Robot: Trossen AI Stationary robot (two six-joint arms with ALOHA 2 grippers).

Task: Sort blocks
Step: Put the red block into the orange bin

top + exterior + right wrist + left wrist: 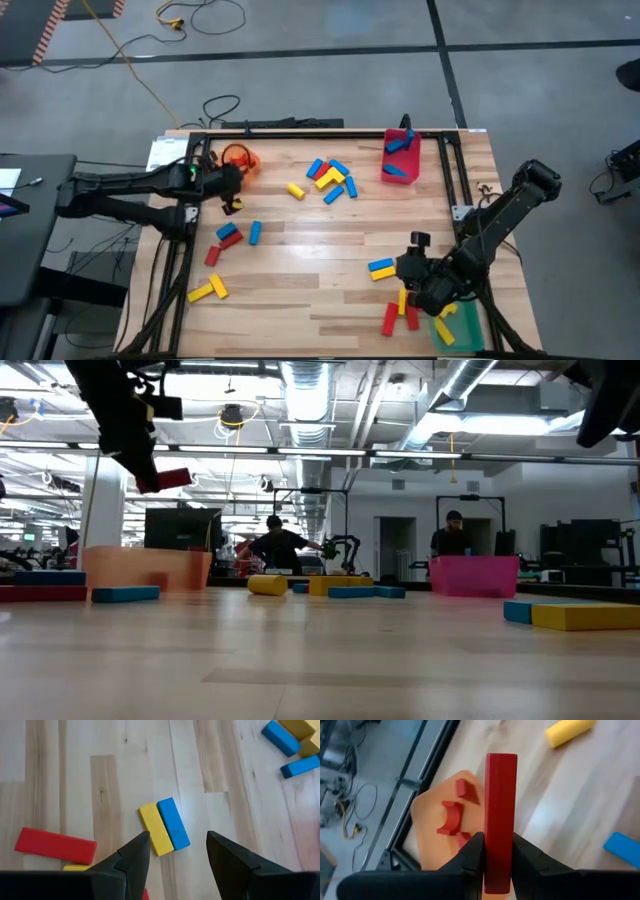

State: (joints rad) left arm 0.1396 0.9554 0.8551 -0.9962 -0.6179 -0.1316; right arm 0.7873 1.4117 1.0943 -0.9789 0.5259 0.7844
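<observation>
Two dark arms reach over the wooden table (300, 270) from opposite sides. Three translucent bins sit on it: an orange bin (240, 158) at the far left, a red bin (400, 158) at the far right holding blue pieces, and a green bin (458, 328) at the near right corner. The left gripper (497, 857) is clenched on a red block (500, 820), held above the orange bin with red pieces inside. The right gripper (177, 852) hovers with its jaws apart over a yellow block (155, 829) and a blue block (173, 823) lying side by side, touching. Other blocks (328, 180) lie scattered across the table.
</observation>
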